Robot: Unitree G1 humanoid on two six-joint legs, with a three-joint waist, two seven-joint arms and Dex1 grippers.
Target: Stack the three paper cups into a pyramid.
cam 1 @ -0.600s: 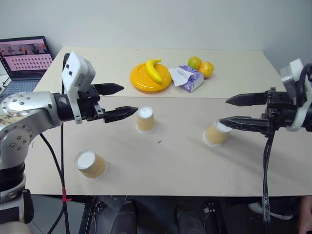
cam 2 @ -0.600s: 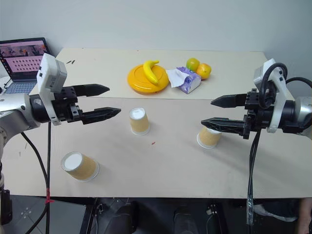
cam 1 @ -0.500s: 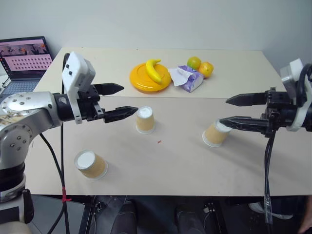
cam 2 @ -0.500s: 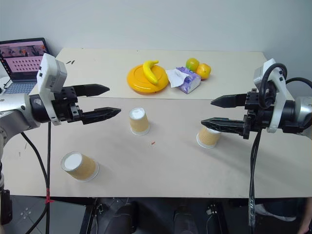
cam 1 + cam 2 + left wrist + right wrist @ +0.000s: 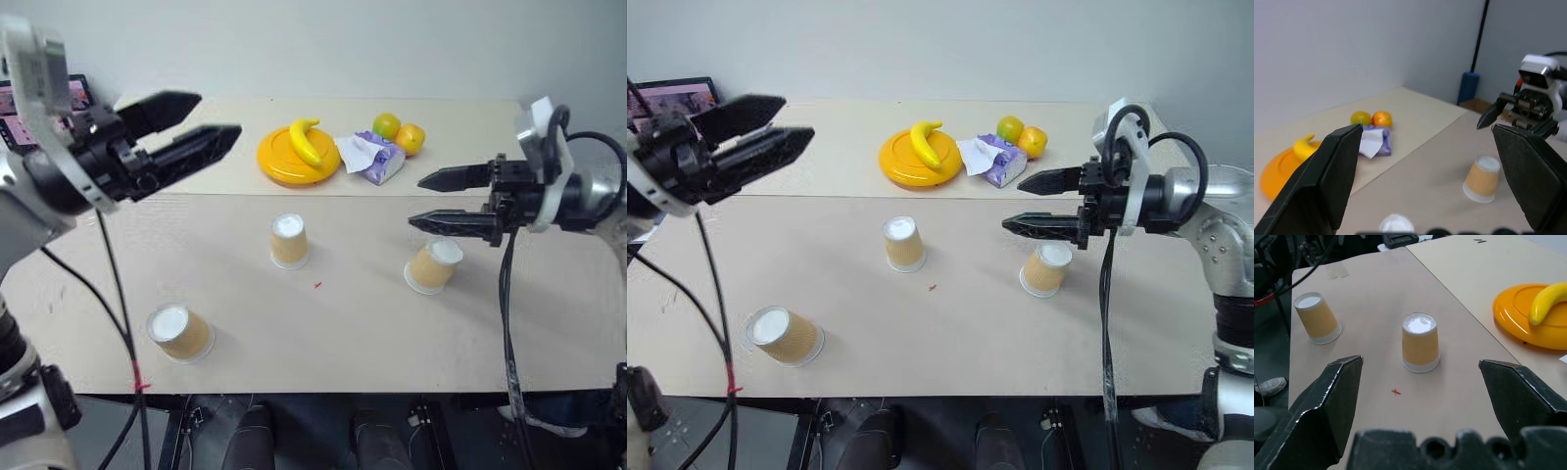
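Note:
Three paper cups stand upside down on the beige table, white bottoms up. One is in the middle, one to the right, and one near the front left edge, leaning a little. My left gripper hangs open high over the table's left side, well away from any cup. Just above and behind the right cup, my right gripper is open and points left, empty. The right wrist view looks past its fingers at the middle cup and the left cup.
A yellow plate with a banana sits at the back. Beside it lie a purple tissue pack and two round fruits. A laptop stands at the far left. A small red mark is on the table.
My left gripper has risen and pulled back to the left, away from the middle cup. My right gripper has shifted left and slightly up over the right cup. The cups have not moved.

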